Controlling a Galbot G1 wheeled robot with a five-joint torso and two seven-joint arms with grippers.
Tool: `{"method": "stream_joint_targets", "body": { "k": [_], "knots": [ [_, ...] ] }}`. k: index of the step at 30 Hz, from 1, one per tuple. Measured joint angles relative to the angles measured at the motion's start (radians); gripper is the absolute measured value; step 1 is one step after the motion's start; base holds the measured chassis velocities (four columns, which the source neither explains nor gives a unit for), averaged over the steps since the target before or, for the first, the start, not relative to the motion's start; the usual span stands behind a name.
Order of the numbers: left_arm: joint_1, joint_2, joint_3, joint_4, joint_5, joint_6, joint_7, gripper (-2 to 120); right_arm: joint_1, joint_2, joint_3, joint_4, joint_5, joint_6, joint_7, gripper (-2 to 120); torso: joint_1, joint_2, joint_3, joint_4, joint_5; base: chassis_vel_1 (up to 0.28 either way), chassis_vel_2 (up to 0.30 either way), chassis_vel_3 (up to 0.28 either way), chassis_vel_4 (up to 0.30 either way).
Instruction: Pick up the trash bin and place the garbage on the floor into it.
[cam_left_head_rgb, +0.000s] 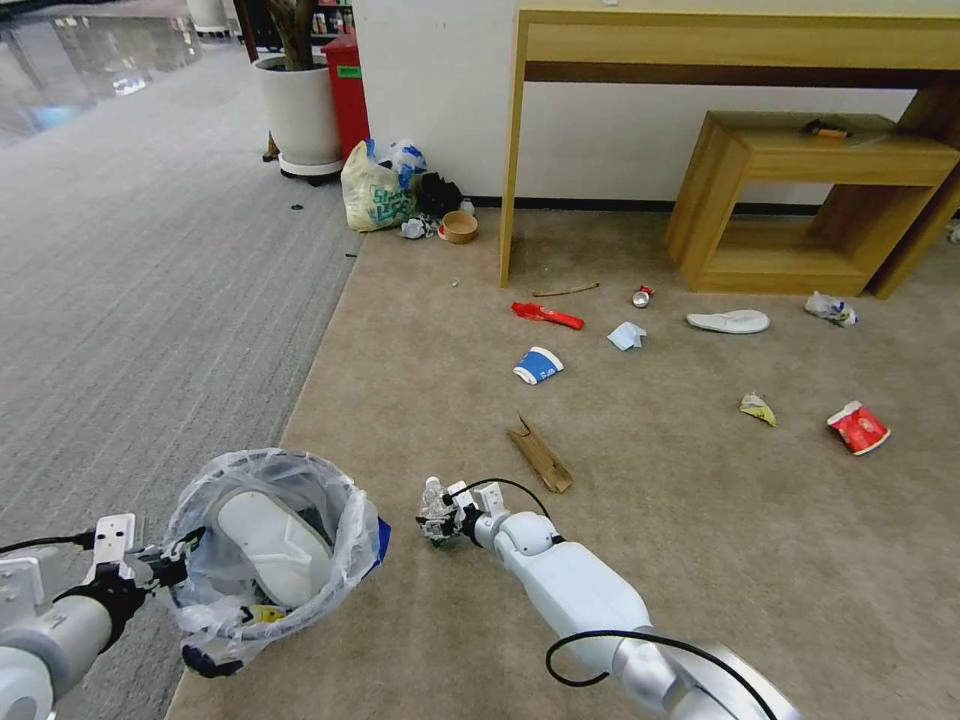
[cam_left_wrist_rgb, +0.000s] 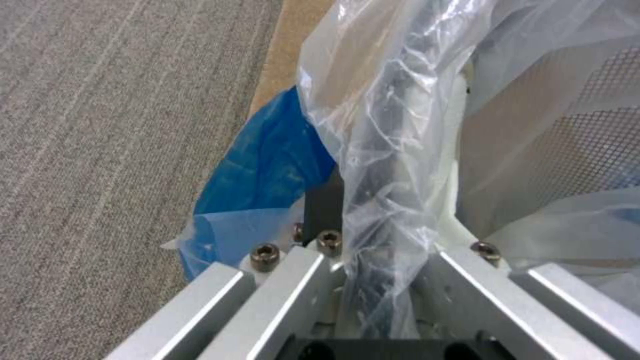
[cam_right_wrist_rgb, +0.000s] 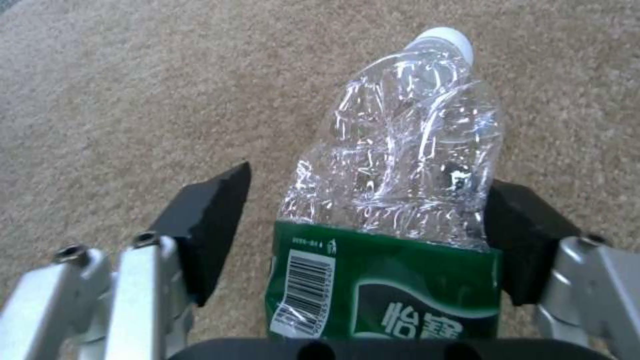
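One crushed bottle (cam_right_wrist_rgb: 400, 200) points cap-first beyond right pincer (cam_right_wrist_rgb: 360, 220).

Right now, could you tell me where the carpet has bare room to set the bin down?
Bare tan carpet lies right of the brown cardboard, below the red cup. Another free patch sits between the trash bin and the blue-white cup. Litter crowds the strip before the desk.

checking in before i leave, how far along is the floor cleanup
Partly done. The left gripper holds the trash bin up, one white slipper already inside. A crushed bottle sits between the right gripper's fingers. Still on the carpet: cardboard, blue-white cup, red cup, second slipper.
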Motion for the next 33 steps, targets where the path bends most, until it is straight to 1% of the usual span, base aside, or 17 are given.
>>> {"method": "stream_joint_targets", "body": {
  "k": [1, 2, 3, 5, 8, 9, 11, 12, 13, 15, 16, 17, 18, 20, 21, 24, 33],
  "knots": [
    [0.000, 0.000, 0.000, 0.000, 0.000, 0.000, 0.000, 0, 0.000, 0.000, 0.000, 0.000, 0.000, 0.000, 0.000, 75, 0.000, 0.000, 0.000, 0.0000, 0.0000, 0.000, 0.000, 0.000, 0.000],
    [-0.001, 0.000, 0.000, 0.000, -0.004, 0.000, 0.000, 0, 0.000, 0.002, 0.001, -0.002, 0.000, 0.001, -0.001, 70, 0.000, 0.000, 0.000, -0.0001, 0.0000, 0.000, 0.000, 0.000, 0.000],
    [-0.001, 0.000, -0.001, 0.000, -0.006, 0.000, 0.000, 0, 0.000, 0.004, 0.001, -0.004, 0.000, 0.001, -0.001, 68, 0.000, 0.000, 0.000, -0.0002, 0.0000, 0.000, 0.000, 0.000, 0.000],
    [-0.001, 0.000, -0.001, 0.000, -0.006, 0.000, 0.000, 0, 0.000, 0.006, 0.002, -0.005, -0.001, 0.002, -0.002, 67, 0.000, 0.000, 0.000, -0.0001, 0.0000, 0.000, 0.000, 0.000, 0.000],
    [0.003, 0.000, -0.002, -0.003, -0.007, 0.000, 0.000, 0, 0.001, 0.011, 0.005, -0.007, -0.004, 0.003, 0.001, 55, 0.000, 0.000, 0.000, -0.0001, 0.0001, 0.000, 0.000, 0.000, 0.000],
    [0.003, 0.000, -0.002, -0.003, -0.007, 0.000, 0.000, 0, 0.001, 0.011, 0.005, -0.007, -0.004, 0.003, 0.001, 55, 0.000, 0.000, 0.000, -0.0001, 0.0001, 0.000, 0.000, 0.000, 0.000],
    [0.005, 0.000, -0.003, -0.007, -0.007, 0.000, 0.000, 0, 0.001, 0.014, 0.011, -0.010, -0.010, 0.008, 0.006, 43, 0.000, 0.000, 0.000, -0.0001, 0.0000, 0.000, 0.000, 0.000, 0.000],
    [0.005, 0.000, -0.003, -0.007, -0.007, 0.000, 0.000, 0, 0.001, 0.015, 0.013, -0.011, -0.011, 0.009, 0.009, 40, 0.000, 0.000, 0.000, -0.0001, 0.0001, 0.000, 0.000, 0.000, 0.000],
    [0.005, 0.000, -0.003, -0.007, -0.007, 0.000, 0.000, 0, 0.001, 0.015, 0.013, -0.011, -0.011, 0.009, 0.009, 40, 0.000, 0.000, 0.000, -0.0001, 0.0001, 0.000, 0.000, 0.000, 0.000],
    [0.002, 0.000, -0.003, -0.007, -0.006, 0.000, 0.000, 0, 0.001, 0.017, 0.016, -0.016, -0.014, 0.013, 0.013, 30, 0.000, 0.000, 0.000, 0.0000, 0.0001, 0.000, 0.000, 0.000, 0.000],
    [0.002, 0.000, -0.003, -0.007, -0.006, 0.000, 0.000, 0, 0.001, 0.017, 0.017, -0.017, -0.014, 0.013, 0.013, 30, 0.000, 0.000, 0.000, 0.0000, 0.0001, 0.000, 0.000, 0.000, 0.000],
    [0.000, 0.000, -0.001, -0.007, -0.006, 0.000, 0.000, 0, 0.001, 0.018, 0.019, -0.021, -0.016, 0.015, 0.013, 20, 0.000, 0.000, 0.000, 0.0000, 0.0001, 0.000, 0.000, 0.000, 0.000],
    [0.000, 0.000, -0.001, -0.007, -0.006, 0.000, 0.000, 0, 0.001, 0.018, 0.019, -0.021, -0.016, 0.015, 0.013, 20, 0.000, 0.000, 0.000, 0.0000, 0.0001, 0.000, 0.000, 0.000, 0.000],
    [-0.003, 0.001, 0.002, -0.006, -0.006, 0.000, 0.001, 0, 0.001, 0.020, 0.021, -0.029, -0.017, 0.019, 0.012, 13, 0.000, 0.000, 0.000, -0.0001, 0.0001, 0.000, 0.000, 0.000, 0.000],
    [-0.003, 0.001, 0.002, -0.006, -0.006, 0.000, 0.001, 0, 0.001, 0.020, 0.021, -0.029, -0.017, 0.019, 0.012, 13, 0.000, 0.000, 0.000, -0.0001, 0.0001, 0.000, 0.000, 0.000, 0.000],
    [-0.009, 0.003, 0.007, -0.003, -0.006, 0.000, 0.001, 0, 0.002, 0.024, 0.028, -0.040, -0.022, 0.027, 0.009, 0, 0.000, 0.000, 0.000, 0.0000, 0.0002, 0.000, 0.000, 0.000, 0.000],
    [-0.016, 0.014, 0.021, -0.002, -0.006, 0.000, 0.000, 0, 0.001, 0.021, 0.051, -0.042, -0.031, 0.042, 0.011, 0, 0.000, 0.000, 0.000, -0.0001, 0.0002, 0.000, 0.000, 0.000, 0.000]
  ]
}}
